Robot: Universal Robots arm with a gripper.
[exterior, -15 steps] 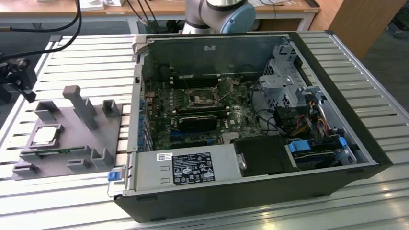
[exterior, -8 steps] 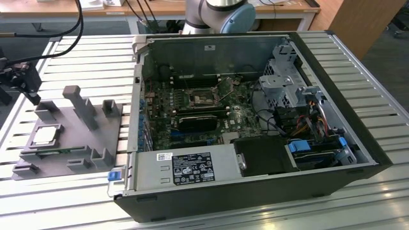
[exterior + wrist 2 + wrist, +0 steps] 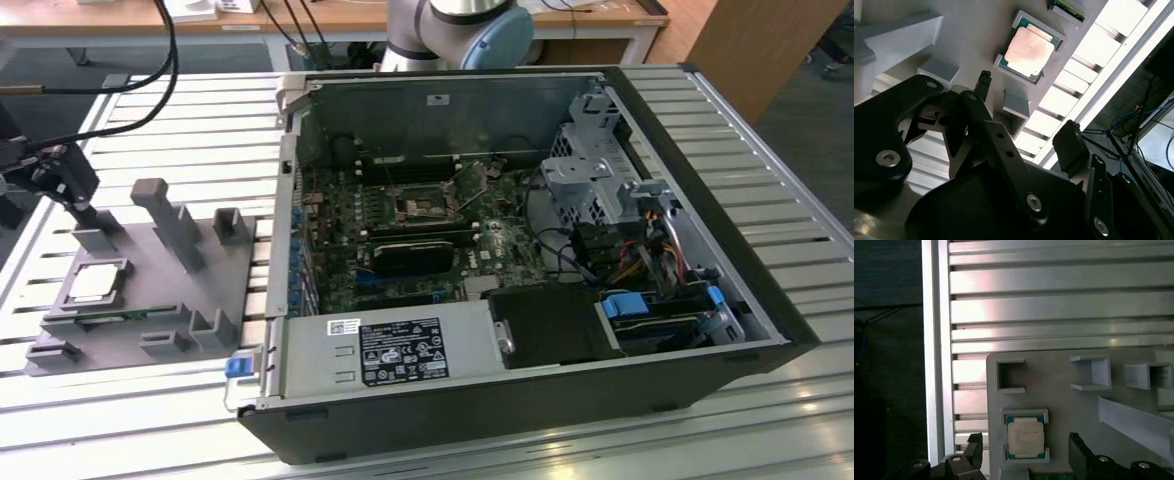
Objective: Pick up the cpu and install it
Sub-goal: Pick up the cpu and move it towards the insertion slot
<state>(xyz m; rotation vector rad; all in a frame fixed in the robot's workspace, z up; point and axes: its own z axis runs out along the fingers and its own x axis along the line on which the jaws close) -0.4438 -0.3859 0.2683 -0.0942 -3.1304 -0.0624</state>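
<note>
Claw [image 3: 70, 195] check for you: its two fingers [image 3: 974, 447] stand spread apart, unclamped, and you can see the gap in both wrist views. In the exterior view the claw hangs above the grey tray [image 3: 160, 300], at about eleven o'clock from the chip [image 3: 96, 283], and is not touching it.

The chip lies flat with its silvery face up in a square pocket, toward the tray's nine o'clock side in the exterior view. In the first wrist view you look past the fingers onto the chip [image 3: 1025, 436], which lines up with the gap between them but sits lower, on the tray. A thin green strip [image 3: 1049, 475] lies just beside it. Grey posts [image 3: 158, 205] stand upright on the tray at one o'clock from the chip.

The tray rests on the slatted metal table [image 3: 147, 120], at nine o'clock from the open computer case [image 3: 534, 400]. Inside the case you can see the metal-framed socket [image 3: 420, 200] with its dark centre, and a long black module [image 3: 420, 255] near it at six o'clock. The arm's base [image 3: 461, 25] stands at twelve o'clock from the case.
</note>
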